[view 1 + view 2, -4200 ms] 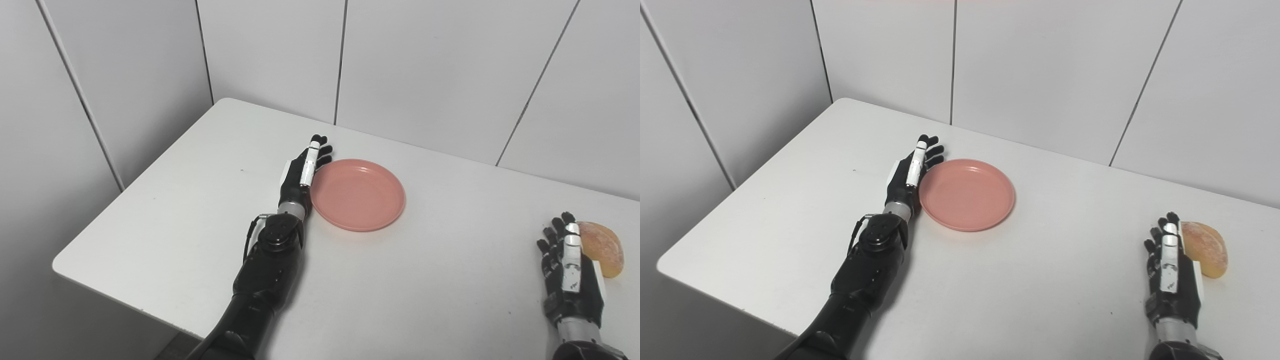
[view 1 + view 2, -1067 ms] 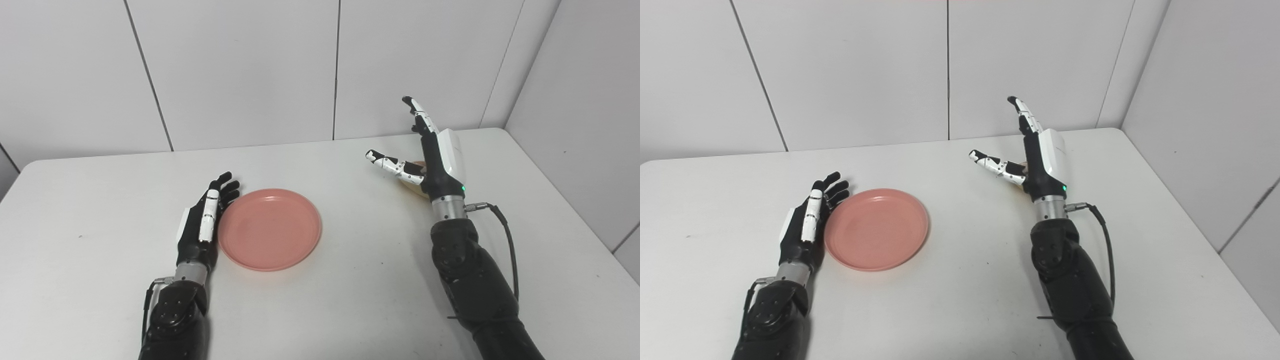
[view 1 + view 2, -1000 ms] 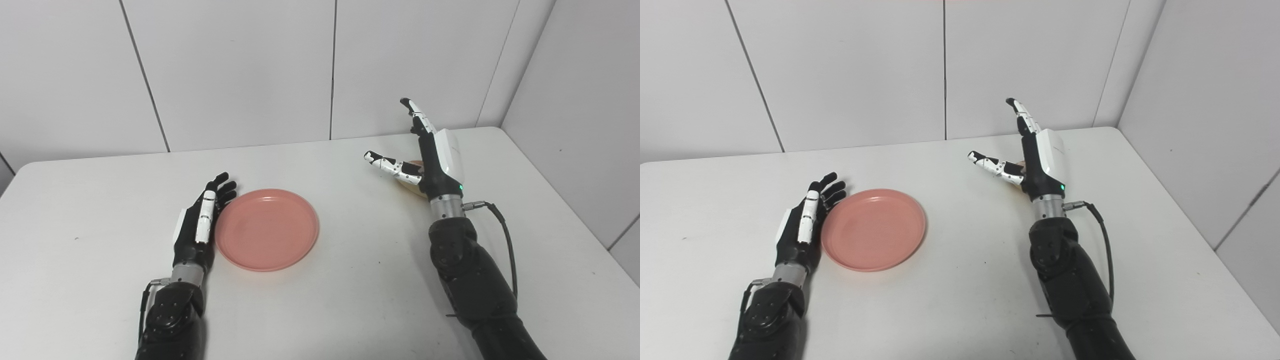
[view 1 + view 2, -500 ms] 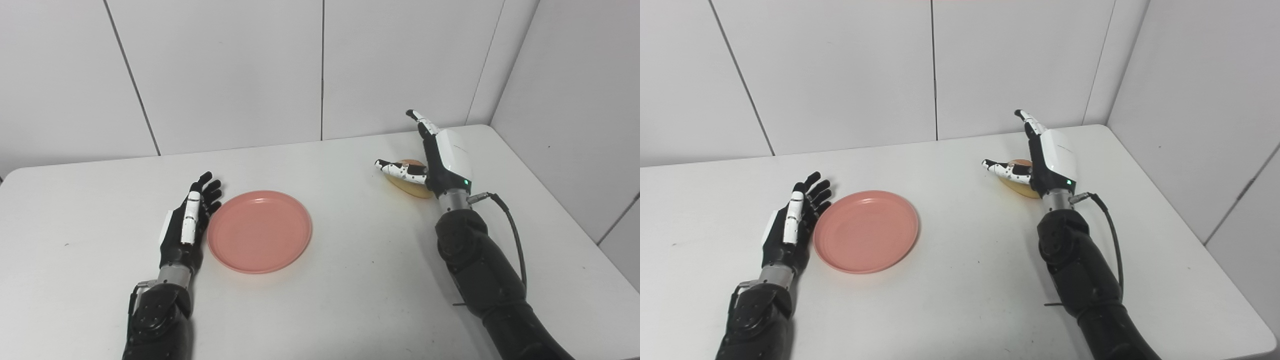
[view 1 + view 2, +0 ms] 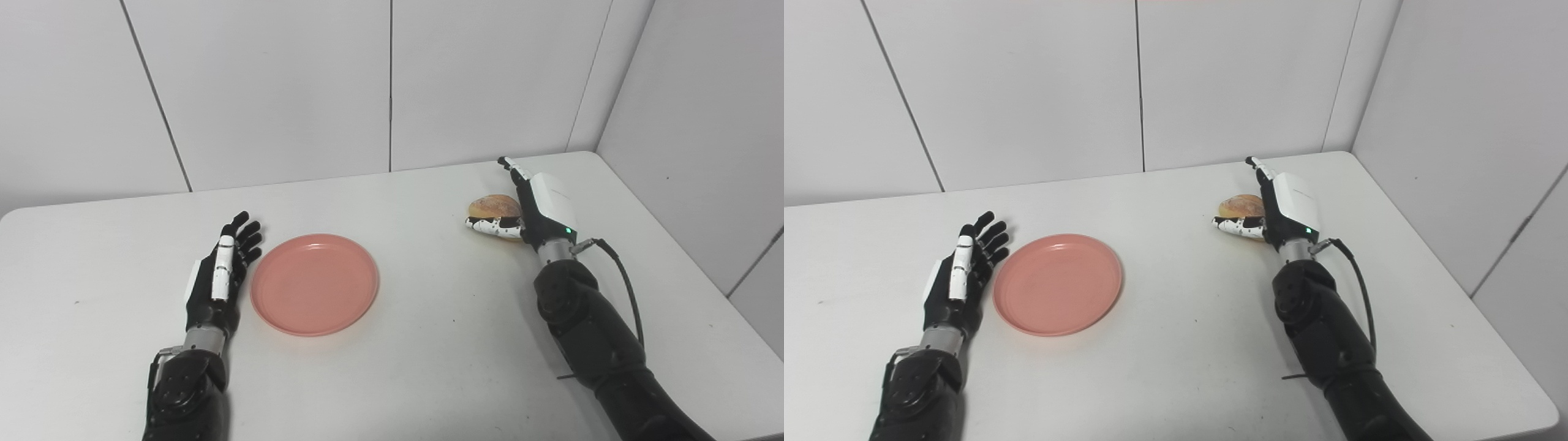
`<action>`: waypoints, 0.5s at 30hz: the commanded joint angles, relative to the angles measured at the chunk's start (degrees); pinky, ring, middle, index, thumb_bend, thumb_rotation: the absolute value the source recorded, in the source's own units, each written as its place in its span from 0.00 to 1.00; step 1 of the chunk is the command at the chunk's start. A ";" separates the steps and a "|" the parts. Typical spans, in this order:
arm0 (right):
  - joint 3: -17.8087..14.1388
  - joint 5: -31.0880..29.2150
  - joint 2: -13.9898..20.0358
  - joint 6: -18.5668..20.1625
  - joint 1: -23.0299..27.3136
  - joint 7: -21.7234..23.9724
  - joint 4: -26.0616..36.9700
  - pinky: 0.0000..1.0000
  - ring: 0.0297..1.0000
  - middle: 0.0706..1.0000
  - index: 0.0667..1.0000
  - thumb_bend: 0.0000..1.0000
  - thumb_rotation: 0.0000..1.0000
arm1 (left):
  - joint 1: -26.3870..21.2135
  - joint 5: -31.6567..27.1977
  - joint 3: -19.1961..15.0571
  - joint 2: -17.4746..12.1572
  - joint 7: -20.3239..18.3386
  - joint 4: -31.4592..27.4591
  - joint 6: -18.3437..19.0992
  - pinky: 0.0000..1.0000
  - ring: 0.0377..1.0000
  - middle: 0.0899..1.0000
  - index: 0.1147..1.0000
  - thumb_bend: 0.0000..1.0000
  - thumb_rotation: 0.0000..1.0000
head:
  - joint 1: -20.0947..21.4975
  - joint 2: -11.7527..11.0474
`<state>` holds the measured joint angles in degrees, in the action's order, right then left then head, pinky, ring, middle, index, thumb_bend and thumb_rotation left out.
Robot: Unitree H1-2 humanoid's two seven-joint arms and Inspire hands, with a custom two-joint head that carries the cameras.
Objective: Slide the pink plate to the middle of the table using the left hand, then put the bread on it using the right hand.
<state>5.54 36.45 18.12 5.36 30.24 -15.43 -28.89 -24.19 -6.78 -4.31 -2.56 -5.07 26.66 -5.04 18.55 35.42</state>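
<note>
Closing on the bread

My right hand [image 5: 531, 205] cupped the bread [image 5: 493, 204] near the far right of the table [image 5: 429, 343], thumb along the near side, fingers behind, not visibly clamped (a loose hold could roll it toward the wall). My left hand [image 5: 219, 282] lay open, empty, beside the pink plate [image 5: 314, 283]; bare tabletop lay between bread and plate.

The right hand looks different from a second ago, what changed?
The right hand came down from its raised, spread pose onto the bread, with the thumb now along its near side. The left hand stayed open beside the pink plate, which is empty.
</note>
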 commanded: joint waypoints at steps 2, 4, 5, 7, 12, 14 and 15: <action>0.34 0.60 1.40 1.36 3.53 -0.96 -0.11 0.68 0.78 0.82 0.82 0.79 0.26 | -0.24 -0.06 -0.67 -1.08 0.68 -0.20 1.09 0.89 0.89 0.86 0.85 0.43 1.00 | -0.07 0.02; 0.51 0.61 1.29 1.59 3.59 -1.57 -0.51 0.65 0.75 0.80 0.80 0.77 0.18 | -0.25 -0.08 -0.66 -1.08 0.63 -0.23 1.11 0.89 0.89 0.86 0.85 0.43 1.00 | -0.06 0.03; 0.49 0.60 1.12 1.77 3.55 -2.00 -0.50 0.64 0.74 0.80 0.79 0.75 0.15 | -0.25 -0.16 -0.69 -1.06 0.61 -0.24 1.11 0.90 0.89 0.87 0.86 0.43 1.00 | -0.06 0.03; 0.54 0.69 0.90 1.76 3.51 -2.98 -0.68 0.61 0.71 0.78 0.78 0.70 0.07 | -0.12 -0.06 -0.58 -1.10 0.52 -0.52 1.08 0.90 0.89 0.87 0.86 0.43 1.00 | -0.06 0.06; 0.49 0.10 0.76 1.12 3.24 -3.85 -0.66 0.55 0.65 0.73 0.76 0.63 0.01 | -0.02 -0.20 -0.74 -0.95 0.71 -0.96 1.47 0.90 0.89 0.87 0.86 0.43 1.00 | -0.10 0.23; 0.18 -0.48 0.58 0.81 3.12 -4.21 -0.60 0.49 0.56 0.65 0.74 0.59 0.00 | -0.03 -0.09 -0.61 -1.06 0.50 -0.98 1.39 0.90 0.89 0.87 0.86 0.43 1.00 | -0.10 0.23; 0.01 -0.74 0.43 0.71 3.10 -4.65 -0.69 0.43 0.51 0.54 0.72 0.56 0.00 | -0.06 -0.11 -0.61 -1.09 0.43 -0.94 1.43 0.90 0.89 0.87 0.86 0.43 1.00 | -0.14 0.27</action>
<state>6.21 35.97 18.09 6.85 30.43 -17.99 -31.01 -24.15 -6.89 -4.43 -2.56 -5.07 26.22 -4.25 18.46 35.68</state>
